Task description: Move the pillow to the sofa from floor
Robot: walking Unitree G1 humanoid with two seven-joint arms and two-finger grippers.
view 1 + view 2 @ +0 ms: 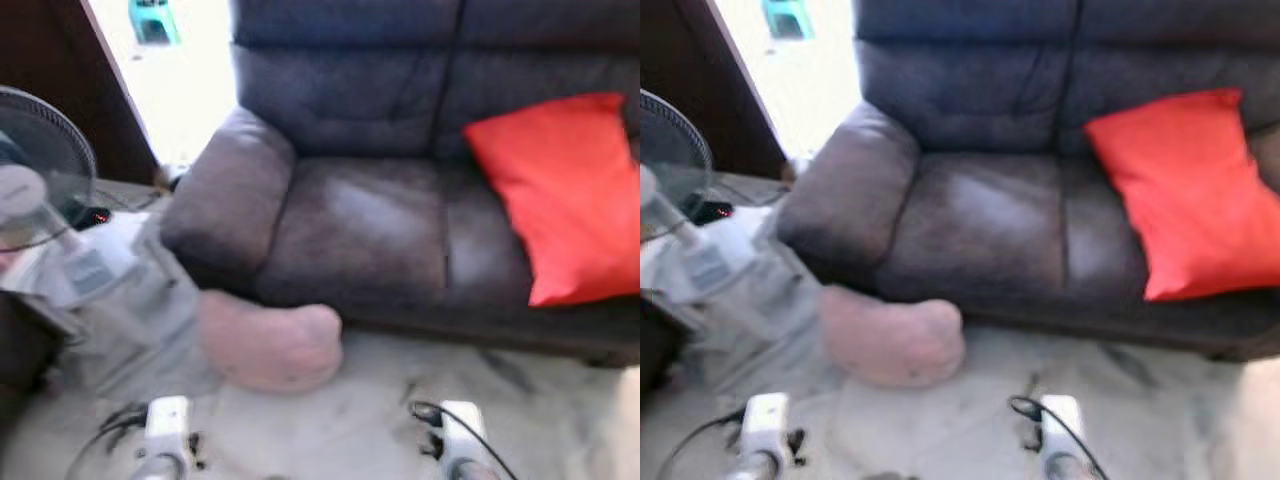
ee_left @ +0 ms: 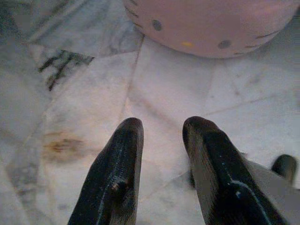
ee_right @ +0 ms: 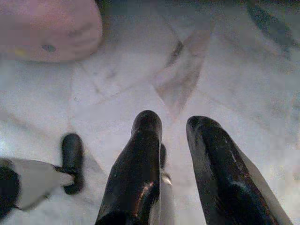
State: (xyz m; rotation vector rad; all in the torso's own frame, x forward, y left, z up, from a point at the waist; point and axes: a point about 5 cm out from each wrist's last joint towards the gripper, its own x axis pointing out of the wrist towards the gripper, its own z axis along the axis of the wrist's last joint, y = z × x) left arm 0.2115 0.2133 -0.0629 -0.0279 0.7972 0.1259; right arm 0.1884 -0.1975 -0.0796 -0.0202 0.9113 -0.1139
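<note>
My left gripper (image 2: 161, 136) hangs low over the marble floor (image 1: 340, 420) with its two black fingers a little apart and nothing between them, and my right gripper (image 3: 173, 136) is the same, fingers slightly apart and empty, both pointing down at bare tile. The dark grey sofa (image 1: 400, 200) is the biggest thing before me; its seat on my left side is free, and a red cushion (image 1: 565, 195) leans on the back at my right side. The pink pillow (image 1: 270, 345) lies on the floor just in front of the sofa, under the left armrest and touching its base or nearly so, with bare grey-veined floor beside it and a fan (image 1: 35, 185) further to my left. The pillow is a soft rounded shape; its long axis goes about across my view, parallel with the sofa front, and the rounder end points toward my right. In the left wrist view I see small dark marks on it, maybe a printed face. I judge the step is still the approach. To do it well, I should come closer, bend, open both grippers wide and take the pillow from its two ends, because it is soft and one gripper may slip.
</note>
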